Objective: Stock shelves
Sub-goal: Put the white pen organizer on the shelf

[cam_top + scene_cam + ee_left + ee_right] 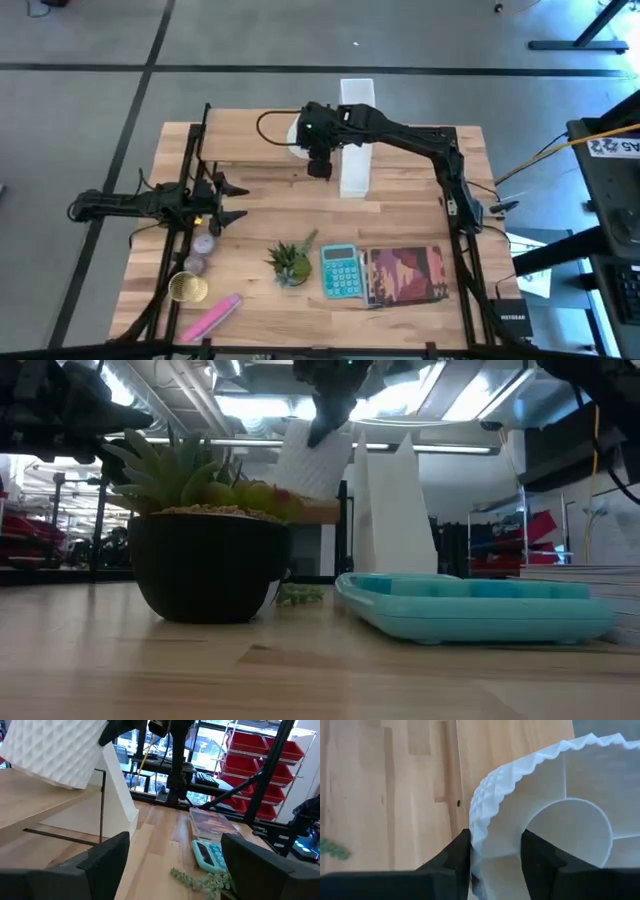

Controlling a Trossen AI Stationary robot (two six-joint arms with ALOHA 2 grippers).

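You have the wooden table (pixel 400 215) filling the middle of the high view, and the shelves (pixel 245 150) sit at its upper left: a light-wood board, pale and plain, on thin black end posts, one post standing at its near corner in the left wrist view.

The tall white file box (pixel 355 165) stands just right of the board's end. In the low view it rises as white pointed panels at centre, behind the turquoise calculator (pixel 480 610).

Your right gripper (pixel 318 162) hangs at the shelf's right end, fingers open astride the rim of a white faceted pot (pixel 555 815). The high view hides most of that pot under the arm; the right wrist view shows its zigzag rim and hollow inside, with a dark finger on each side of the wall. The left wrist view shows the pot tilted in the frame's upper left, above the board.

Your left gripper (pixel 235 200) waits at the table's left edge, fingers spread apart, near the lower left of the shelves.

Along the bottom of the high view lie a picture book (pixel 405 275), the calculator, a small succulent plant (pixel 290 262) in a dark bowl, a pink object (pixel 210 318) and a yellow cup (pixel 185 288).
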